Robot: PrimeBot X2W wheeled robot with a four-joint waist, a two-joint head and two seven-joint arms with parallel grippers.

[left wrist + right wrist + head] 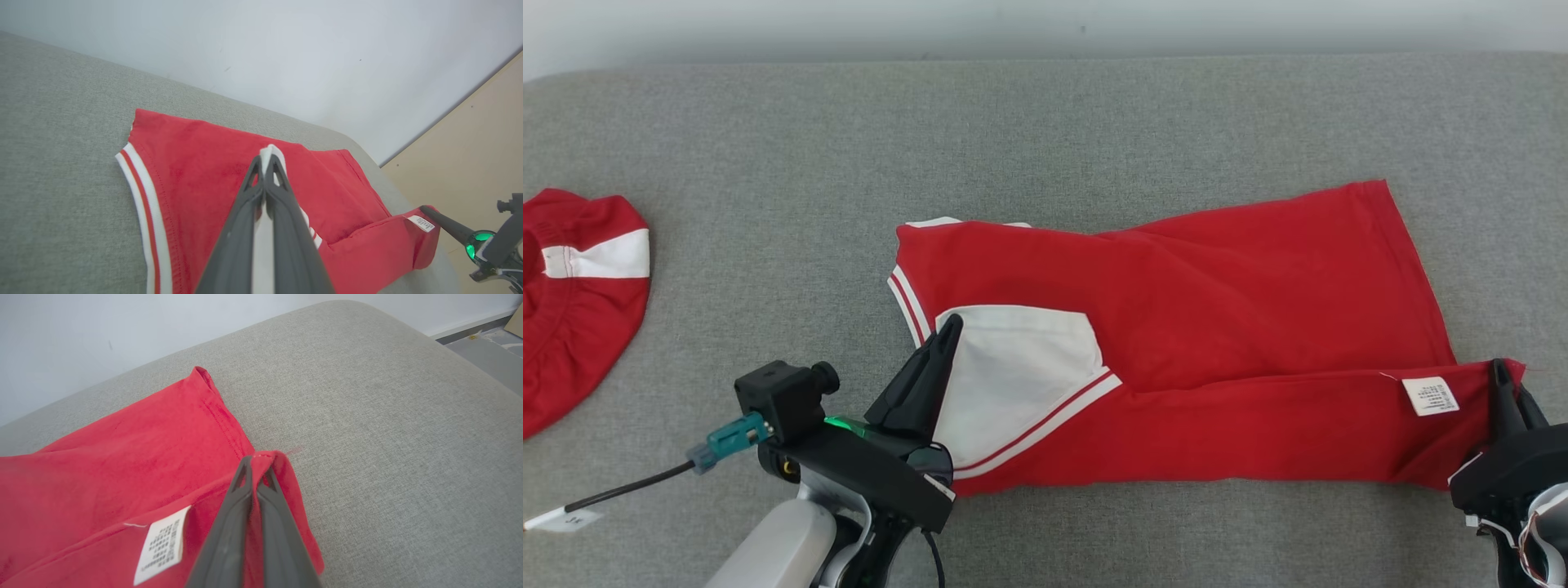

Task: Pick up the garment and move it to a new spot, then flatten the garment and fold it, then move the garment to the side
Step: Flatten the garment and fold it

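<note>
A red garment [1217, 302] with a white panel and white-striped trim lies across the grey cushion, its near edge folded up over itself. My left gripper [951, 325] is shut on the white panel's corner, and white cloth [270, 152] pokes out between its tips [266, 160]. My right gripper [1499, 367] is shut on the garment's red corner by the care label [1430, 396]. In the right wrist view the red hem [267, 457] wraps over that gripper's tips [257, 465], with the label [161, 543] just left of them.
A second red and white garment [572, 294] lies bunched at the cushion's left edge. A grey cushion [1045, 131] stretches back to a pale wall. A cable with a teal plug [727, 441] runs left from my left wrist. Floor [470, 155] lies past the cushion's right end.
</note>
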